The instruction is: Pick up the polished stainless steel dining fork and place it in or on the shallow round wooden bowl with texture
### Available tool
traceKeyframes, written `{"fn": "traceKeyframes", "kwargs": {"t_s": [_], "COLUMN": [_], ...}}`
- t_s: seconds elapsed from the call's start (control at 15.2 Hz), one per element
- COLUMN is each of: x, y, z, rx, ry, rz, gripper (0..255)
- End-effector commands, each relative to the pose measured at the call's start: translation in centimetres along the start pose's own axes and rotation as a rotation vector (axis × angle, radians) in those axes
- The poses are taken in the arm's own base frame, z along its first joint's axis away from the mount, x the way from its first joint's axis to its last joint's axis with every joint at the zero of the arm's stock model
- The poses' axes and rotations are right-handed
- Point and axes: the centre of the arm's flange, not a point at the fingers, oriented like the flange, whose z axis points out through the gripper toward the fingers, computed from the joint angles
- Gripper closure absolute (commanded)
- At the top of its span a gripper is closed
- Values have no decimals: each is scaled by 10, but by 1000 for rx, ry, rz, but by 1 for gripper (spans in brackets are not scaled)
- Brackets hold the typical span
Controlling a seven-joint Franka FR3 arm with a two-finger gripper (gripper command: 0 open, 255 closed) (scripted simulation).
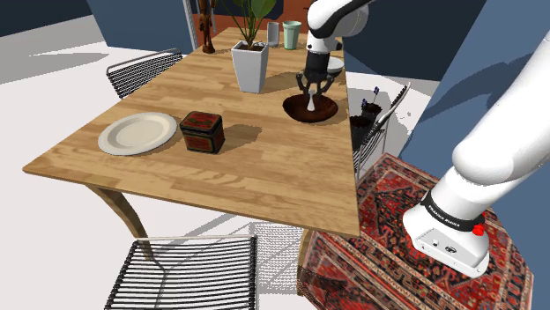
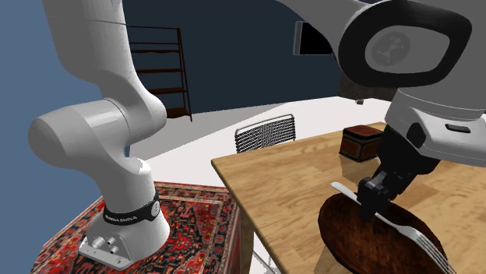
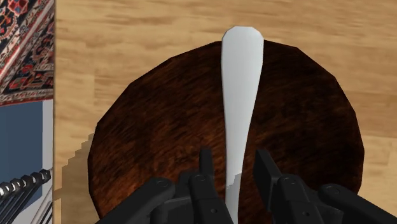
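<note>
A dark brown round wooden bowl (image 1: 293,108) (image 2: 343,233) (image 3: 159,127) sits near the table edge closest to the stand. The pale silver fork (image 1: 313,103) (image 2: 405,230) (image 3: 240,83) lies across the bowl, its handle tip reaching just past the rim. My gripper (image 1: 314,92) (image 2: 368,204) (image 3: 234,172) hangs directly over the bowl and straddles the fork's narrow part. In the wrist view its fingers stand apart, with a thin gap showing on each side of the fork, so the gripper is open.
On the wooden table (image 1: 264,176) stand a white planter (image 1: 250,66), a red tin (image 1: 203,130) (image 2: 362,142), a white plate (image 1: 137,132) and a cup (image 1: 291,33). Wire chairs (image 1: 141,70) (image 1: 185,273) flank it. A patterned rug (image 1: 397,229) lies under the stand.
</note>
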Motion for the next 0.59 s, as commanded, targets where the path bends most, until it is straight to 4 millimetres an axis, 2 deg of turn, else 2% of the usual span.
{"fn": "traceKeyframes", "kwargs": {"t_s": [0.0,0.46,0.53], "x": [2,2,2], "y": [0,0,0], "z": [9,9,9], "rx": [0,0,0], "ry": [1,1,1], "rz": [0,0,0], "gripper": [255,255,0]}}
